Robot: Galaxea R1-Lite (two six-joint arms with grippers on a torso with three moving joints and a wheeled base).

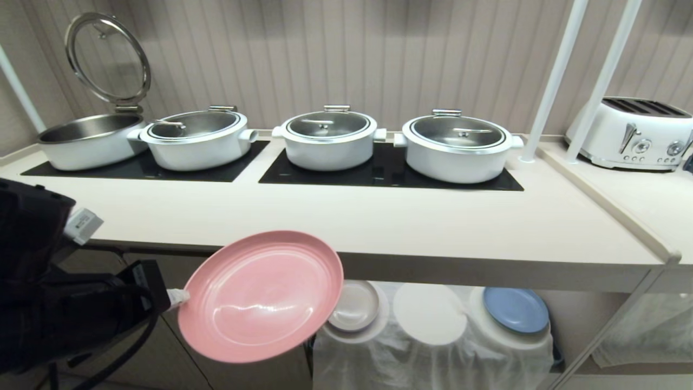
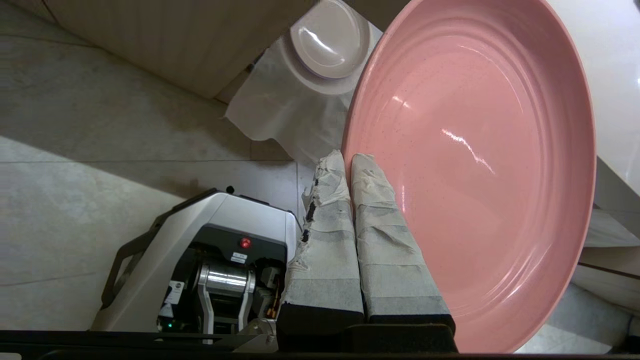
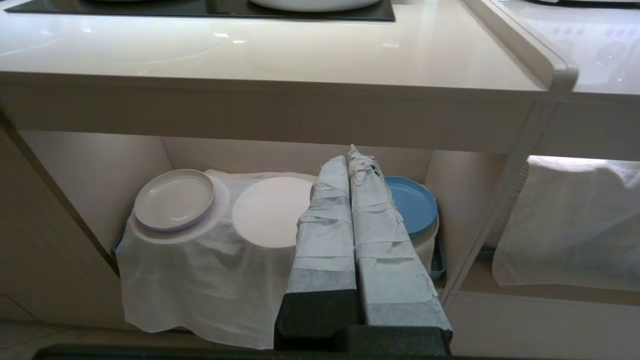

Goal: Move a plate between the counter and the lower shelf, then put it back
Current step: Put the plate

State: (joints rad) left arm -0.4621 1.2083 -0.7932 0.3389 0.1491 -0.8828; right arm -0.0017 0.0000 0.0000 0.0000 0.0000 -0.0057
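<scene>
The pink plate (image 1: 260, 295) hangs tilted in the air in front of the counter's (image 1: 379, 227) front edge, to the left of the lower shelf (image 1: 563, 319). My left gripper (image 1: 178, 296) is shut on the plate's left rim. In the left wrist view the taped gripper (image 2: 348, 159) pinches the rim of the plate (image 2: 480, 165). The right gripper (image 3: 349, 160) is shut on nothing, facing the lower shelf (image 3: 90, 170) below the counter (image 3: 250, 50).
On the shelf's white cloth a cream plate (image 1: 354, 306) sits on the left mound and a blue plate (image 1: 515, 310) on the right; the middle mound (image 1: 429, 314) is bare. White pots (image 1: 330, 138) stand on the hobs, a toaster (image 1: 633, 132) far right, two white poles (image 1: 555, 81).
</scene>
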